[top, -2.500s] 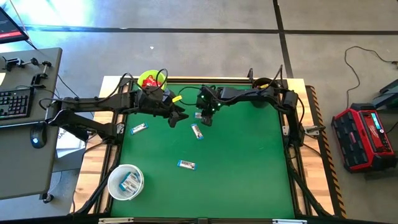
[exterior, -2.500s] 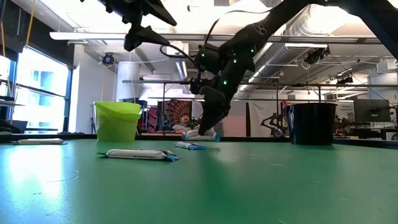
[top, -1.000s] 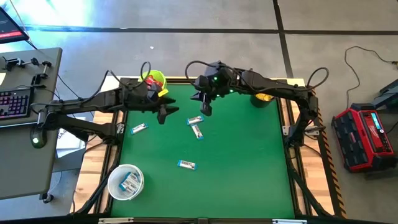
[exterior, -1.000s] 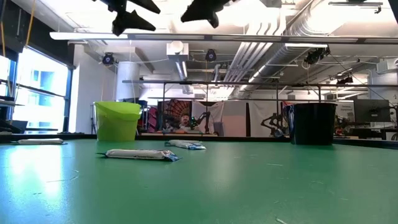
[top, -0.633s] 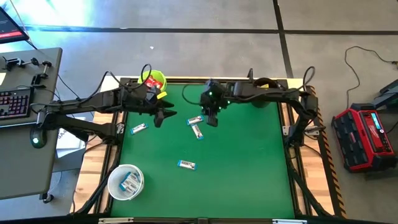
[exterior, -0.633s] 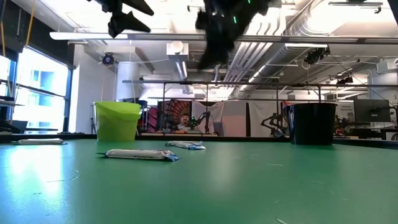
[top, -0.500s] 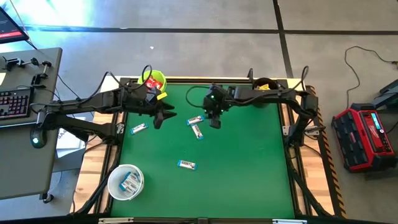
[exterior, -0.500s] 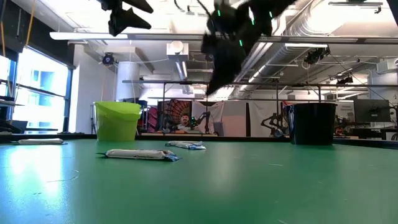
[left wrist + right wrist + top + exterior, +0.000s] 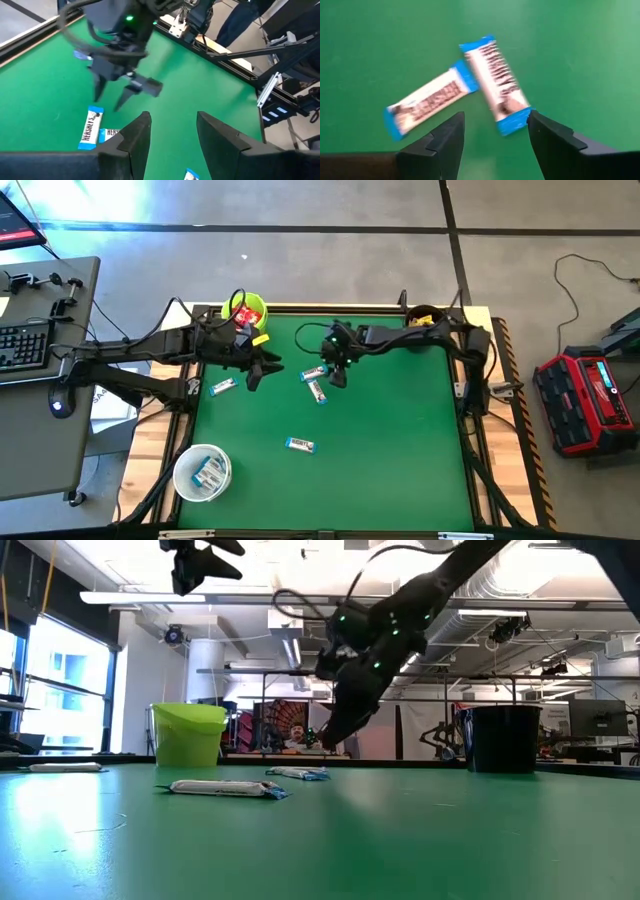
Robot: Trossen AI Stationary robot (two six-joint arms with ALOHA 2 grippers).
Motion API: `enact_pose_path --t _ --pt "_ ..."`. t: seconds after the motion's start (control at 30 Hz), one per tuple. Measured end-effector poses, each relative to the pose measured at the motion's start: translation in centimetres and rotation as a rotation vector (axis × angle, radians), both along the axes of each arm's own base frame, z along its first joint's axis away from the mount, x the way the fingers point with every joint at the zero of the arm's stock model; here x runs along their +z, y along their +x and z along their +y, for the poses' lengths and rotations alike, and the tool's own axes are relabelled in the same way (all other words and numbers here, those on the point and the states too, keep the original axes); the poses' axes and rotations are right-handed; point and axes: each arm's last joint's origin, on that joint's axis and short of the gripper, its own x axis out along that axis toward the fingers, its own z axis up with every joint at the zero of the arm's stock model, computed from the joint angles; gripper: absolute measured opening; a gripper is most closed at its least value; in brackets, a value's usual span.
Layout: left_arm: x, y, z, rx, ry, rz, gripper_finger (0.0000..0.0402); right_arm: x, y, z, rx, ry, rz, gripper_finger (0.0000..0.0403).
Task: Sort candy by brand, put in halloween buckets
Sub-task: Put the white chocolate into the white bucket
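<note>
Two white-and-blue candy bars lie flat on the green table, touching at one end. My right gripper hangs open just above them, its fingers pointing steeply down. My left gripper is open, holds nothing and stays high over the table's far left. Two more bars lie at the left and near the middle. The lime green bucket holds red packets. The black bucket stands at the far right. The white bucket at the near left holds bars.
A raised frame runs round the green table top. Open green surface lies to the right and toward the near edge. A desk with a keyboard stands off the table's left and a red case lies on the floor to the right.
My right gripper has dropped from high above the table to just over the two touching bars, shifting a little toward the near edge and tipping more steeply downward. The candy and the buckets have stayed in place.
</note>
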Motion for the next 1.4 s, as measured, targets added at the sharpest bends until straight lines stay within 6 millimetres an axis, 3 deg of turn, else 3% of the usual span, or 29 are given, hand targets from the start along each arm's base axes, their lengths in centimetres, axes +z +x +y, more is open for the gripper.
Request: enact_pose_path --t 0.27,0.47,0.67,0.83,1.1,1.4 --pt "-0.1 0.0 -0.1 0.004 -0.016 0.007 0.0150 -1.4 0.9 -1.6 0.034 -0.058 0.028 0.0205" --pt "-0.1 0.0 -0.1 -0.003 -0.003 0.010 0.0150 -3.1 1.1 -1.8 0.051 -0.055 0.065 0.0205" --pt "-0.3 -0.1 -0.1 -0.003 -0.004 0.028 0.0150 -3.4 1.3 -1.3 0.074 -0.062 0.073 0.0200" --pt "-0.3 -0.1 -0.1 -0.004 -0.004 0.030 0.0150 -3.5 1.4 -1.1 0.083 -0.066 0.073 0.0150" --pt "-0.3 -0.1 -0.1 0.007 -0.010 0.033 0.0150 -3.6 1.4 -1.0 0.082 -0.048 0.076 0.0010" --pt "-0.3 -0.1 -0.1 0.033 -0.045 0.030 0.0150 -3.0 1.0 -0.8 0.023 0.045 0.085 0.0001"
